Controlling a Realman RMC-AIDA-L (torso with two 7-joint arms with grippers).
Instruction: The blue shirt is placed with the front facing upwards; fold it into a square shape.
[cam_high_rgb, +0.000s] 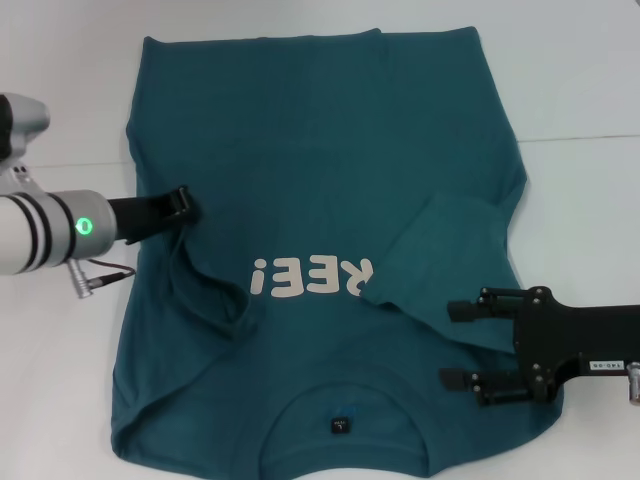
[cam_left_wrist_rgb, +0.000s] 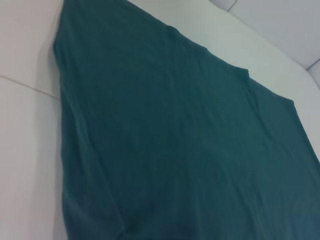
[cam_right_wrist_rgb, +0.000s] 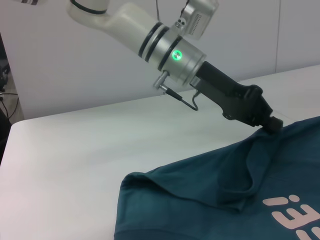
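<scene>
Pinching the left sleeve, the left gripper (cam_high_rgb: 185, 208) is lifting it over the blue shirt (cam_high_rgb: 330, 150), which is lying flat on the white table (cam_high_rgb: 60, 380), neck toward the robot. Opposite, the right gripper (cam_high_rgb: 462, 344) is hanging open beside the folded right sleeve.

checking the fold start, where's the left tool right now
In the head view the left tool sits at the blue shirt's left edge, about mid-length, left of the cream lettering, pinching fabric.

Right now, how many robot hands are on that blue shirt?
2. The left hand pinches the folded-in sleeve at the shirt's left side. The right hand sits open over the shirt's right shoulder, near the collar end.
</scene>
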